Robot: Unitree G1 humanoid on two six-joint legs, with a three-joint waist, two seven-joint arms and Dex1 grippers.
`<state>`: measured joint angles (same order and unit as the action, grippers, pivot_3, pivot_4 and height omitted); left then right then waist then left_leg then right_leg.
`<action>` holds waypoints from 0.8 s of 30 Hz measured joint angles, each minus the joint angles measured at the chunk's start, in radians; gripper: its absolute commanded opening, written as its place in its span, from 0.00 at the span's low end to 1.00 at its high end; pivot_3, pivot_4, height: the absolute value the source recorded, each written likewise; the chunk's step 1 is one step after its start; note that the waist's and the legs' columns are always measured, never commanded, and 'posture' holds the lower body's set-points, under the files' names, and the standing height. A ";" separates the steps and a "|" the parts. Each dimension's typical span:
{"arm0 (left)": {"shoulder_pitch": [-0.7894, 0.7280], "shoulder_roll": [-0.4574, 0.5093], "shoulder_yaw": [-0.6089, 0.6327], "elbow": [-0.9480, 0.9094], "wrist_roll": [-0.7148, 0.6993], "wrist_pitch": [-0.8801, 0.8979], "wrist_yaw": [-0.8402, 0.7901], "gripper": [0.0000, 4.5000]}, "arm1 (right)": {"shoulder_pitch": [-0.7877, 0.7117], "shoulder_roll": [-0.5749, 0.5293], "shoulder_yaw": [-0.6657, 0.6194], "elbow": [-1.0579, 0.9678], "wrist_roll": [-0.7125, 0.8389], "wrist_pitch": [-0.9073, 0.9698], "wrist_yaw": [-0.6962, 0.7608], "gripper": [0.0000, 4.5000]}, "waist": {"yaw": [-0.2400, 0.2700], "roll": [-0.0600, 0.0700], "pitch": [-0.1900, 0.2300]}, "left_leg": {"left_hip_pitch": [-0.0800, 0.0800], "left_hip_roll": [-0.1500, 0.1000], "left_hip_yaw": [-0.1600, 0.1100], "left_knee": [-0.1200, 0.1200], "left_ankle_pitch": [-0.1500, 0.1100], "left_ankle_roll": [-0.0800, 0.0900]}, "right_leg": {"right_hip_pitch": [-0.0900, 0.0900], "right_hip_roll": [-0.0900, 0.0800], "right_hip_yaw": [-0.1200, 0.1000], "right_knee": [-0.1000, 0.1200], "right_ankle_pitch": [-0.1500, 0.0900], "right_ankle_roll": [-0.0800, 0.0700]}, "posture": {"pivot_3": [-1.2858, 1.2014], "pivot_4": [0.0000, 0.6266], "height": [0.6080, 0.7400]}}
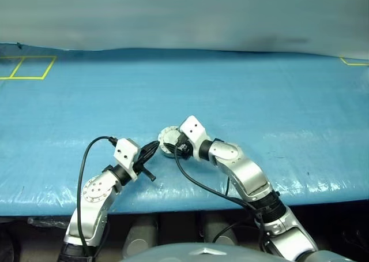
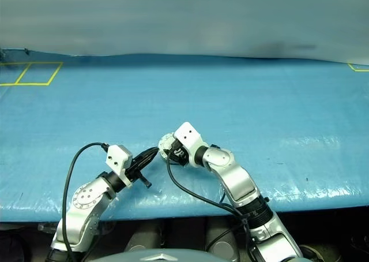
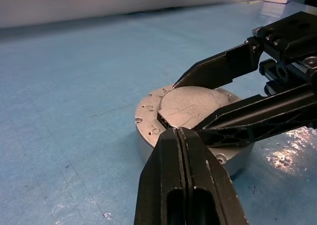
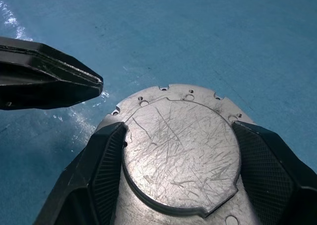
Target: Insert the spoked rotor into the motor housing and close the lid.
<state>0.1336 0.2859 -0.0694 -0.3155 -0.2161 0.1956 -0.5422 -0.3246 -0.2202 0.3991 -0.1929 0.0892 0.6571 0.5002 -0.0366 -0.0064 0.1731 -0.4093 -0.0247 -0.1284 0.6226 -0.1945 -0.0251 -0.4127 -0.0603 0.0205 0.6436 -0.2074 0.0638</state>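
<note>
The motor housing (image 1: pixel 165 137) lies flat on the blue table near its front edge, with the lid (image 4: pixel 178 155) down on it, scratched matte outer face up. My right gripper (image 1: pixel 176 144) straddles the lid's raised centre, and its ribbed pads (image 4: pixel 111 160) hug both sides. From the left, my left gripper (image 1: pixel 155 145) points level at the housing; it is shut, with nothing in it. Its tips (image 3: pixel 177 132) sit right at the housing's rim (image 3: pixel 146 136). The spoked rotor is hidden.
Blue sheeting covers the whole table (image 1: pixel 242 94). Yellow tape squares (image 1: pixel 26 67) mark the far left corner, and a yellow tape corner (image 1: pixel 354 62) the far right. The front edge (image 1: pixel 190 199) runs close behind both wrists. Black cables trail off each wrist.
</note>
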 measured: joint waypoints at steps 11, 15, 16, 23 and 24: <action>-0.195 -0.044 0.117 -0.038 -0.225 0.404 0.135 0.00 | 0.025 0.017 -0.017 -0.008 0.000 -0.005 -0.004 0.69 | -0.001 -0.001 0.000 | 0.000 0.000 -0.001 0.000 0.000 0.000 | 0.001 0.000 -0.001 0.000 0.000 0.000 | 0.52 0.24 1.00; -0.263 -0.020 0.155 -0.032 -0.337 0.576 0.138 0.00 | 0.027 0.020 -0.016 -0.008 -0.003 -0.007 -0.005 0.69 | -0.002 -0.001 0.000 | 0.000 0.000 -0.001 0.000 0.000 0.000 | 0.001 0.000 -0.001 0.000 0.000 0.001 | 0.52 0.24 1.00; -0.275 -0.017 0.163 -0.025 -0.354 0.605 0.139 0.00 | 0.029 0.022 -0.016 -0.008 -0.003 -0.009 -0.005 0.69 | -0.002 -0.001 0.000 | 0.001 0.000 -0.001 0.000 0.000 0.000 | 0.001 0.000 -0.001 0.000 0.000 0.001 | 0.52 0.24 1.00; -0.353 0.027 0.167 0.056 -0.388 0.745 0.144 0.00 | 0.034 0.026 -0.017 -0.007 -0.004 -0.015 -0.009 0.69 | -0.002 -0.001 0.000 | 0.001 0.000 -0.001 0.000 0.000 0.000 | 0.002 0.000 -0.001 0.000 0.000 0.000 | 0.52 0.24 1.00; -0.358 0.032 0.163 0.063 -0.388 0.754 0.142 0.00 | 0.035 0.026 -0.017 -0.007 -0.004 -0.015 -0.010 0.69 | -0.002 -0.001 0.000 | 0.001 0.000 -0.001 0.000 0.000 0.000 | 0.002 0.001 -0.001 0.000 0.000 0.000 | 0.52 0.24 1.00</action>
<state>-0.2248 0.3183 0.0933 -0.2523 -0.6039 0.9500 -0.4000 -0.2900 -0.1943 0.3824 -0.2003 0.0851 0.6418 0.4897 -0.0386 -0.0072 0.1726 -0.4082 -0.0250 -0.1294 0.6224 -0.1944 -0.0253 -0.4111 -0.0598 0.0195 0.6437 -0.2072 0.0642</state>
